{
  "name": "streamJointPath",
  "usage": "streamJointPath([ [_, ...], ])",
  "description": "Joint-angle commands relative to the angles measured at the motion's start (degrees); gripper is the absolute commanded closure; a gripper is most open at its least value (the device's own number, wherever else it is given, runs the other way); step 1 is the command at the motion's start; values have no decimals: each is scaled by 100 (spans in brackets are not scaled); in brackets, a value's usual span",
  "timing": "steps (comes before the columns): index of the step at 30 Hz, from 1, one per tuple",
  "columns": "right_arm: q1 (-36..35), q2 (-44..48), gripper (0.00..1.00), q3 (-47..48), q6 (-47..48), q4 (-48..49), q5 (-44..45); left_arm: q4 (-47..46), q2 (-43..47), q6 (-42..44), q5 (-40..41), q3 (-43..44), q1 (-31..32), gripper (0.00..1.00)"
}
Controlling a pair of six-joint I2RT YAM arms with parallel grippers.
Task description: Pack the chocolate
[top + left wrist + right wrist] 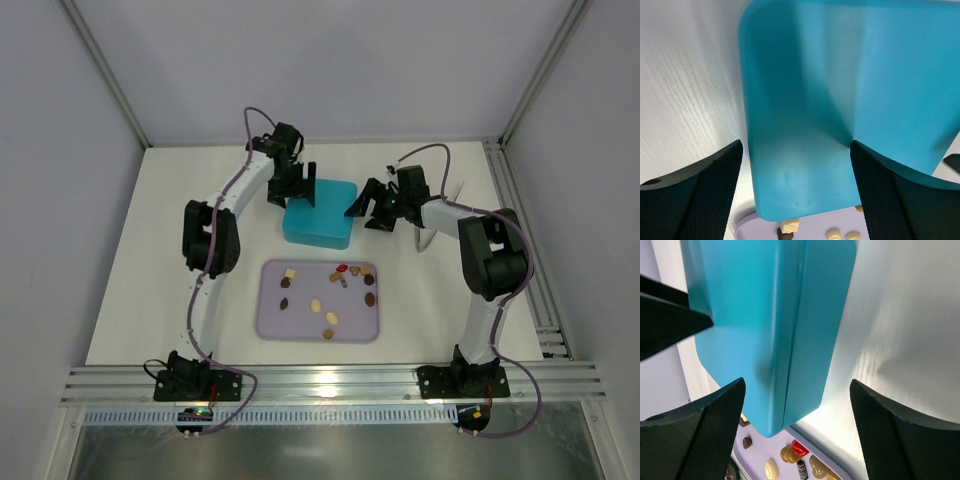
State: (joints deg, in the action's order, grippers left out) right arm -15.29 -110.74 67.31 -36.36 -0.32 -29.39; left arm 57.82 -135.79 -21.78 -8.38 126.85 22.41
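Many chocolates (331, 319) on lavender tray (274, 326)

The two black fingers (705, 195) are standing wide apart, framing the near end of a teal box (840, 100) that is filling most of the view. White surface (685, 90) is showing at left. Cream chocolate (790, 225) pieces are peeking out on a lavender tray (810, 232) below.

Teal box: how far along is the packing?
Done: nothing visibly packed; the chocolates lie on the lavender tray. In hand: left gripper and right gripper, both open, sit at the closed teal box. Left: open it, load every piece.
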Motion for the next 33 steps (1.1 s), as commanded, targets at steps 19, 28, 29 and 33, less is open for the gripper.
streamJointPath([
  [19, 167, -703, 12, 1697, -29, -135, -23, -992, 334, 121, -31, 332, -448, 11],
  [28, 158, -1336, 12, 2207, -126, -223, 257, -1676, -220, -230, -23, -18, -457, 12],
  [29, 167, -1362, 12, 2208, -126, -214, 284, -1721, -229, -256, 3, -81, -449, 12],
  [33, 167, -1468, 12, 2216, -108, -214, 311, -1748, -220, -327, 126, -292, -457, 14],
])
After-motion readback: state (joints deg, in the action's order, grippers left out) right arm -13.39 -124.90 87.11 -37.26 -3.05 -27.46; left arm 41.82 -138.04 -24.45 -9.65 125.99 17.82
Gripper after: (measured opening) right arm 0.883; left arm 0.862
